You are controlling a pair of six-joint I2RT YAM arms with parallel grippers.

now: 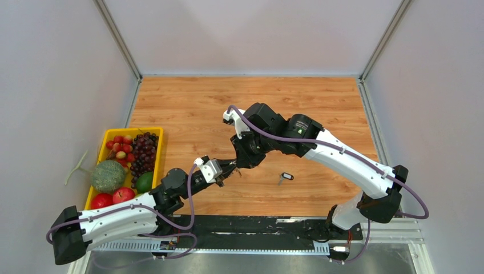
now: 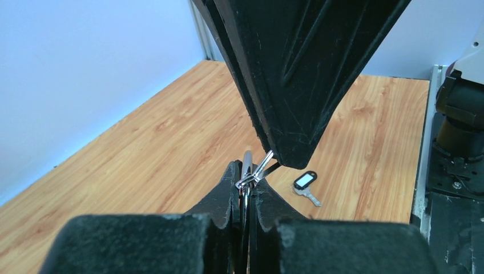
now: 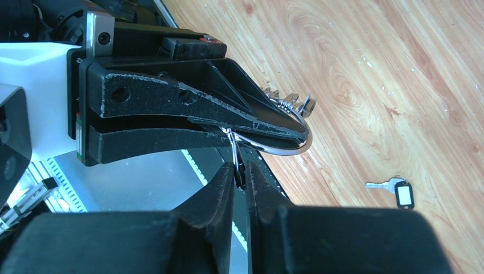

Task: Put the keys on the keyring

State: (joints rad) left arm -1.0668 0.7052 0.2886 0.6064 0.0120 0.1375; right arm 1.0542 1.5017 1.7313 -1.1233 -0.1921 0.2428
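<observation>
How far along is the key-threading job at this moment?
Done: several small silver keys already hang on the thin silver wire keyring. In hand: the left gripper has its jaws shut on that ring, while the right gripper's tips are at a small silver piece at the ring; whether it is threaded on or part of the ring itself cannot be told. Left: a black-headed key lies apart on the wooden table.

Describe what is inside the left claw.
The left claw pinches the keyring; its wire loop and silver keys stick out. The stretch inside the grip is covered.

L gripper (image 1: 220, 178), R gripper (image 1: 239, 166), both clamped
</observation>
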